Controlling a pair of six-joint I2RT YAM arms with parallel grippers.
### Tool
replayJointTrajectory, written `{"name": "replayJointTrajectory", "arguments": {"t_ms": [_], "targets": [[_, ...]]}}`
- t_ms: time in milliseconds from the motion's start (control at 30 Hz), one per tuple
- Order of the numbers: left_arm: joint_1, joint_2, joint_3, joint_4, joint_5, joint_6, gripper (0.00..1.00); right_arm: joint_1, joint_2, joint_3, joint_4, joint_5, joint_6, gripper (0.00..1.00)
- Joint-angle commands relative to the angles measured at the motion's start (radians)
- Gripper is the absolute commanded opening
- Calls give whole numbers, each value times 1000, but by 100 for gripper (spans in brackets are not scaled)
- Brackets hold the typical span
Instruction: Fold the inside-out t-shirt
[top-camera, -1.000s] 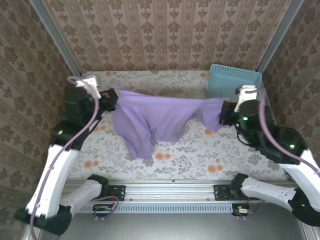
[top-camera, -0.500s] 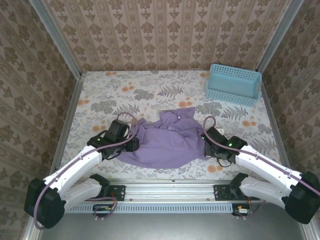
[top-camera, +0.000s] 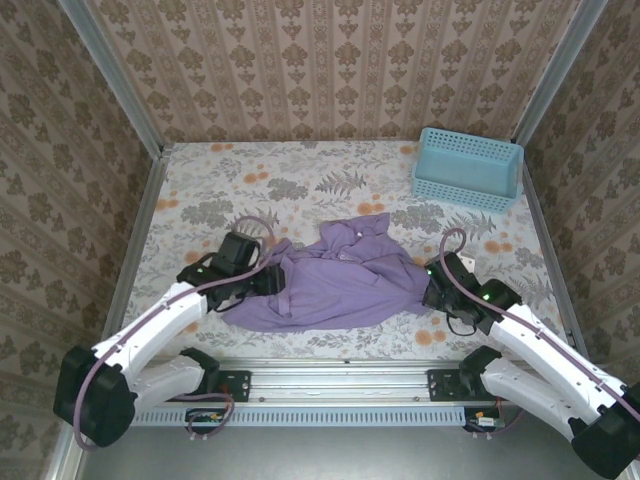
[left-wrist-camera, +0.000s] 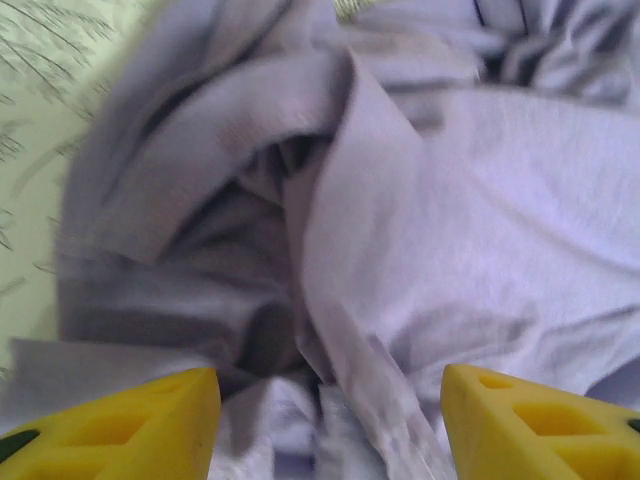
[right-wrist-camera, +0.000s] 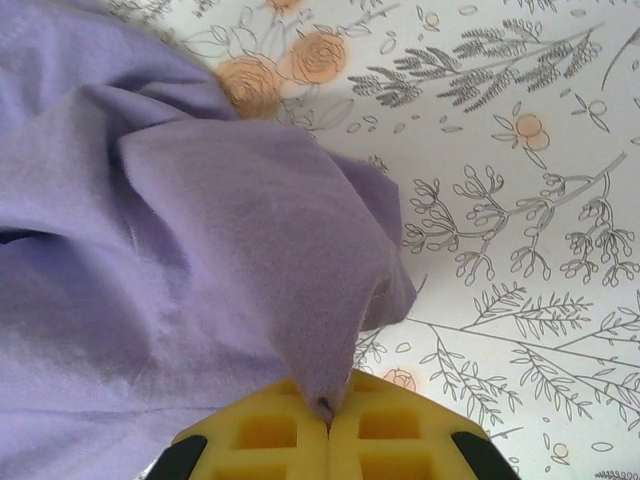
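Observation:
The lavender inside-out t-shirt (top-camera: 335, 285) lies crumpled on the floral table near the front middle. My left gripper (top-camera: 272, 283) sits at the shirt's left edge with its yellow fingers (left-wrist-camera: 140, 425) spread wide; rumpled folds of the t-shirt (left-wrist-camera: 420, 220) lie loose between them. My right gripper (top-camera: 432, 293) is at the shirt's right edge, its yellow jaws pressed together on a pinched corner of the t-shirt (right-wrist-camera: 250, 250), which rises from the right gripper (right-wrist-camera: 327, 412) in a taut peak.
A light blue basket (top-camera: 468, 168) stands at the back right corner. Patterned walls close in the table (top-camera: 250, 180) on three sides. A metal rail (top-camera: 340, 365) runs along the near edge behind the arm bases.
A second ago both grippers held the shirt stretched in the air; it now lies on the table. The left gripper has opened and let go. The right gripper pulled its corner rightward.

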Motion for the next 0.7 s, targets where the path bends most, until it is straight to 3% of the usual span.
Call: {"name": "replayJointTrajectory", "arguments": {"t_ms": [0,133,367,667], "targets": [[-82,24,77,-126,-105,-64,61,-7,-5,-15,5,-11,17,0],[-162,64,87,-227,-192,-133,60,-10,2,-2,7,2,5,0],[-261,69,73,-203,-158,-203,36,-29,41,29,17,15,-25,0],[-269,101,65,-114,-106,-191,12,-41,67,56,37,16,-45,0]]}}
